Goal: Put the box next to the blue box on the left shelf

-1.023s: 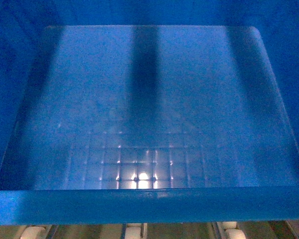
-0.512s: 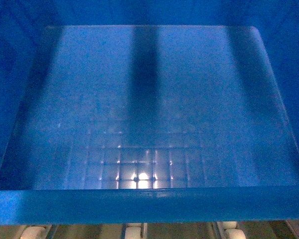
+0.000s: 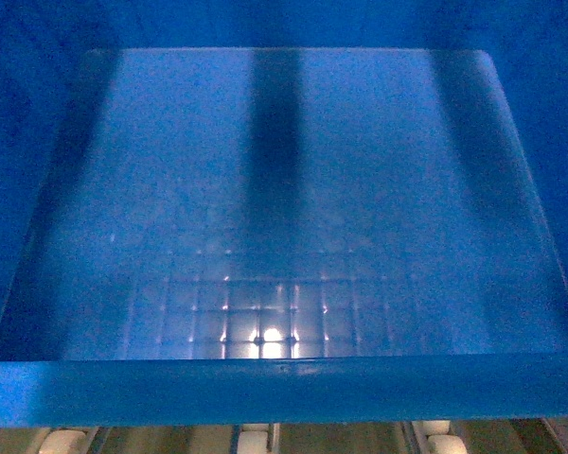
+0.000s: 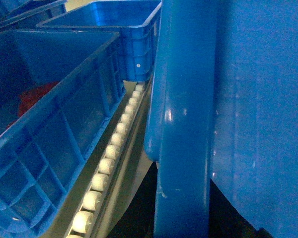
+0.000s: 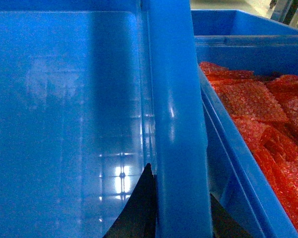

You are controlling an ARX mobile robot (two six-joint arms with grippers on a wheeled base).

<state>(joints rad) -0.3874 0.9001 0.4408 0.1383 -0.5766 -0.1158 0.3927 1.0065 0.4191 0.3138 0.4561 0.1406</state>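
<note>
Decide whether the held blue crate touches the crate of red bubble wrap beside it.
Cannot tell. In the right wrist view the crate's rim overlaps the neighbouring crate's wall, showing neither gap nor contact plainly.

Warehouse | roller flow rack point(image 4: 107, 163) | blue crates point(image 4: 49, 124)

bright blue box point(image 3: 284, 189) (faint grid floor), white rollers point(image 4: 109, 151)

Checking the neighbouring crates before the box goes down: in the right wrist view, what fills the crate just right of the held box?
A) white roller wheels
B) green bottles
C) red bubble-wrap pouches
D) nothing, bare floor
C: the right wrist view shows the neighbouring crate beside the box piled with red bubble-wrap pouches.
</note>
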